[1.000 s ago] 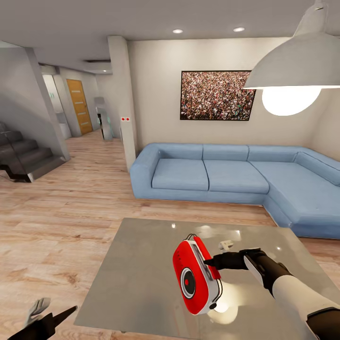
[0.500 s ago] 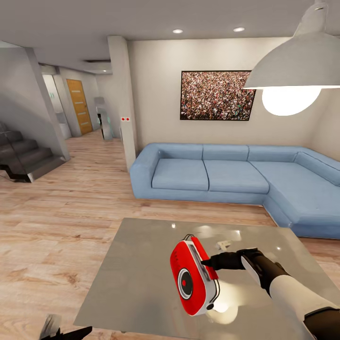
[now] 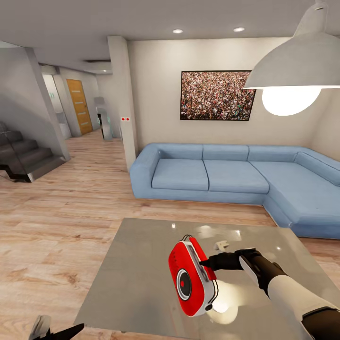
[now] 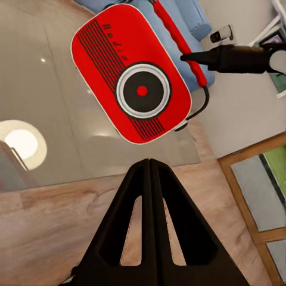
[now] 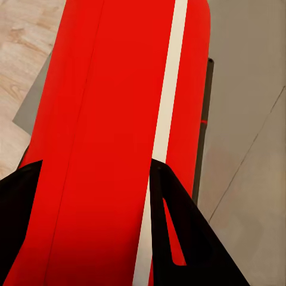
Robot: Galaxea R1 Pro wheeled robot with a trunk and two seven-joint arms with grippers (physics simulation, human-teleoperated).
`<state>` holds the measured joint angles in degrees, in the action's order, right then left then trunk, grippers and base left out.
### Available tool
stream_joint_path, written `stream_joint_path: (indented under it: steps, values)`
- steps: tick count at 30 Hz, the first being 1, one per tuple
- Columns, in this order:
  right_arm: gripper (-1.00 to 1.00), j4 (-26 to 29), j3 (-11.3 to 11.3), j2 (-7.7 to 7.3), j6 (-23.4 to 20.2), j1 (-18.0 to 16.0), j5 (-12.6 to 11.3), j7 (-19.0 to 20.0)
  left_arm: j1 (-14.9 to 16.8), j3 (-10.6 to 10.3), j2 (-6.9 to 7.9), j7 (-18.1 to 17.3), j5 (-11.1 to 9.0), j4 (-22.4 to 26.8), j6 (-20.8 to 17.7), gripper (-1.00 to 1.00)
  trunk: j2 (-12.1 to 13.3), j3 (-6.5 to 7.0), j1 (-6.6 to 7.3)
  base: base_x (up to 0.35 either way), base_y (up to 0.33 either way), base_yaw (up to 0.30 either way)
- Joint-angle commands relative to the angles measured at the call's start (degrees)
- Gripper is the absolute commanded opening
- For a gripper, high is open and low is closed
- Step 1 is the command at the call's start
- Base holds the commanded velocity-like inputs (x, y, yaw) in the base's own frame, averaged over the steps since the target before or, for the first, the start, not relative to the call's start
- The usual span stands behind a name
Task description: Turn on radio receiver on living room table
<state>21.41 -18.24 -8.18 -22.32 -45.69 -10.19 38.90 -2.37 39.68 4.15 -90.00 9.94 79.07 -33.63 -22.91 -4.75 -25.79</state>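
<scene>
The red radio receiver (image 3: 191,278) hangs tilted above the grey table (image 3: 132,274), its round dial facing me. My right gripper (image 3: 208,262) is shut on its top edge from the right. The right wrist view has the radio's red side with its white band (image 5: 119,119) between the two black fingers (image 5: 179,238). My left gripper (image 3: 54,330) sits low at the near left, off the table's corner. From the left wrist the two fingers (image 4: 149,196) meet at the tip, pointing at the radio's dial face (image 4: 134,89), apart from it.
A small white object (image 3: 222,244) lies on the table behind the radio. A blue L-shaped sofa (image 3: 226,174) stands beyond the table. A white pendant lamp (image 3: 293,71) hangs at the upper right. Wood floor, a pillar (image 3: 123,104) and stairs (image 3: 23,158) lie to the left.
The radio and the right gripper have shifted slightly left and toward me. The left gripper has dropped lower at the picture's bottom-left corner.
</scene>
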Motion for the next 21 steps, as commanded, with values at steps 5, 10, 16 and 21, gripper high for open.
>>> stream_joint_path:
  steps: [5,10,16,21]
  values:
    - [-1.00,-0.5,0.1,0.01,-0.2,0.0,-0.4,-2.3,-0.2,0.2,-0.01,0.0,-2.0,0.6,1.4,-1.00,0.0,0.00,0.00,0.000,0.000,0.000]
    - [-1.00,-1.1,0.1,0.09,-0.1,0.0,-0.5,-7.5,-0.4,0.2,-0.08,0.0,-3.5,0.8,1.6,-1.00,0.0,0.00,0.00,0.000,0.000,0.000]
    - [-1.00,-1.1,0.1,0.11,-0.1,0.0,-0.5,-8.0,-0.4,0.0,-0.66,0.0,-3.7,0.8,1.6,-1.00,0.0,0.00,0.00,0.000,0.000,0.000]
    - [-1.00,-1.1,0.0,0.39,-0.1,0.0,-0.4,-7.9,-0.4,-0.7,-1.95,0.0,-3.7,2.5,1.3,-1.00,0.0,0.00,0.00,0.000,0.000,0.000]
